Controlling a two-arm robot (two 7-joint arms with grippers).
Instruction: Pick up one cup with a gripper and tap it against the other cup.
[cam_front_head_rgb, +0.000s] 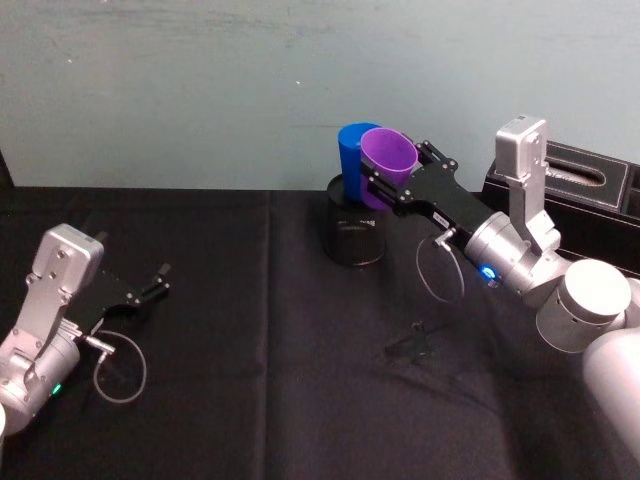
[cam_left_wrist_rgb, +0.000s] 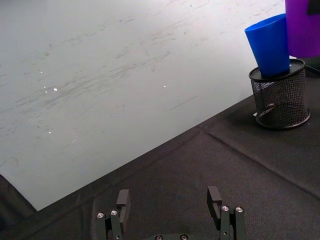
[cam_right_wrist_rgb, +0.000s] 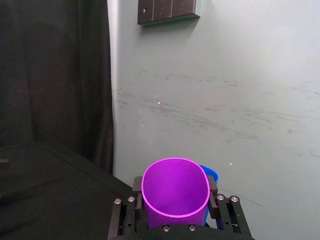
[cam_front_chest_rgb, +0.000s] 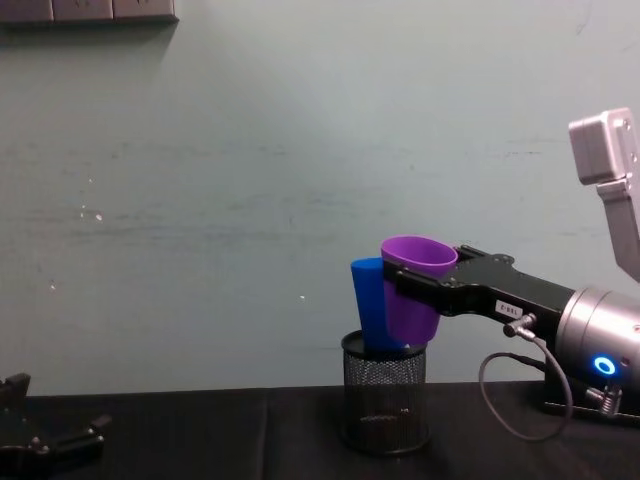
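While the purple cup (cam_front_head_rgb: 388, 155), just beside the blue cup (cam_front_head_rgb: 352, 150) at the upper centre of the head view, looks light, smooth and easily squeezed, the right gripper (cam_front_head_rgb: 385, 188) clasps its wall below the rim, and the left gripper (cam_front_head_rgb: 160, 277) rests open at lower left.

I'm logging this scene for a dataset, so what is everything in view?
mesh holder: one, black, back of the table, centre
blue cup: one, blue, tilted inside the mesh holder
purple cup: one, purple, held next to the blue cup, over the mesh holder
box: one, black, far right
tablecloth: one, black, covering the table
right gripper: one, black, shut on the purple cup
left gripper: one, black, open, table's left
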